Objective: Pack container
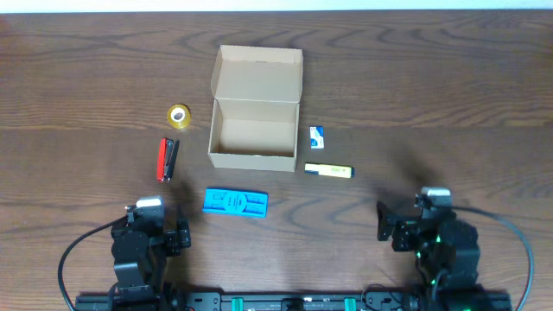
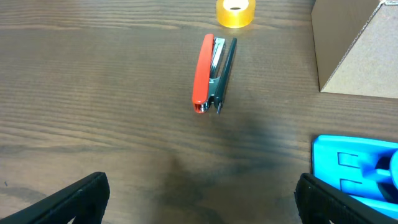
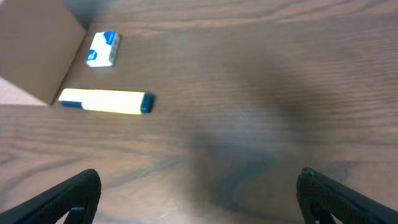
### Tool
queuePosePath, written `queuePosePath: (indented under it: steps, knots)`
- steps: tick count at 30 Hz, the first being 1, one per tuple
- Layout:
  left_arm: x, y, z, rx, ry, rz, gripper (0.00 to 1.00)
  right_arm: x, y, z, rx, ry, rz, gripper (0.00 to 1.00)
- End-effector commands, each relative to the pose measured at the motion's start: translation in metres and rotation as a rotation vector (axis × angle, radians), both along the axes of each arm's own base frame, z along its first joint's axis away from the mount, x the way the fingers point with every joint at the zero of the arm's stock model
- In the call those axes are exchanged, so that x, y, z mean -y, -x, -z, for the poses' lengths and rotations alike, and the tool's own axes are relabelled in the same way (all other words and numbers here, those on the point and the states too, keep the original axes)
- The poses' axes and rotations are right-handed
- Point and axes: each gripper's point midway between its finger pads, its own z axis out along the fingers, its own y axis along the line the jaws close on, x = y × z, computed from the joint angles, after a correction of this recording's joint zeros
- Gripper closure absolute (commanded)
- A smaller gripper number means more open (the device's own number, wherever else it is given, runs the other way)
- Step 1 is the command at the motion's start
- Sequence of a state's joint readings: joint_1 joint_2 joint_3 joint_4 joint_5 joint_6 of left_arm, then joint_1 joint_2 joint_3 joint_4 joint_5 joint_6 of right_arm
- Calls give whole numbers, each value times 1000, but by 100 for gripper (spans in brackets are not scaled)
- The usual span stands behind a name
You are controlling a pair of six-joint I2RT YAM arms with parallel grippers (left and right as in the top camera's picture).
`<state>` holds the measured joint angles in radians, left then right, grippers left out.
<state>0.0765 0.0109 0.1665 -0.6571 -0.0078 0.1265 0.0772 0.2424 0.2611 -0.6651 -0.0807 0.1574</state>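
The counter (image 1: 432, 78) is dark brown wood with a strong grain, and a pale strip runs along its far edge. The container (image 1: 256, 130), a plain tan cardboard box, stands about midway between the left and right edges, somewhat nearer the far edge. Its flap lid is swung back toward the far edge, and the bare cardboard floor inside shows from overhead.

Toward the left edge from the box lies a yellow tape roll (image 1: 178, 116), flat on the counter. A red and black stapler (image 1: 167, 160) lies nearer the near edge than the roll, pointing roughly from the near edge to the far edge. A flat blue package (image 1: 236, 203) lies between the box and the near edge, apart from the box wall.

On the right side of the box, a small white and blue eraser (image 1: 317, 136) lies just beside the wall. A yellow marker with a blue cap (image 1: 329, 170) lies near the box's near right corner, lengthwise along the near edge.

Both arms sit at the near edge, one toward each corner. The left jaws stand wide apart, with black fingers (image 2: 81, 199) at both lower corners of the wrist view and nothing between them. The right jaws are likewise spread wide over bare wood, their fingers (image 3: 68, 196) holding nothing.
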Motion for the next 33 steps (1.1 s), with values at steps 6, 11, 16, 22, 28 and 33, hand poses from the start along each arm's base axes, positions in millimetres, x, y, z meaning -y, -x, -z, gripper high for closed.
queuePosePath:
  steps: [6, 11, 16, 22, 28, 33]
  knots:
    - [-3, 1, 3, -2, 5, -23, 4, -21, -30, -67, -89, -1, -87, 1]
    - [-3, 1, 3, -2, 5, -23, 5, -35, -59, -71, -208, 13, -122, 1]
    - [-3, 1, 3, -2, 5, -23, 4, -62, -90, -62, -315, 37, -186, 1]
    - [-3, 1, 3, -2, 5, -23, 5, -92, -123, -40, -431, 25, -192, 1]
    - [-3, 1, 3, -2, 5, -23, 5, -106, -155, -15, -507, 34, -135, 1]
    - [-3, 1, 3, -2, 5, -23, 5, -112, -178, 2, -517, 60, -77, 1]
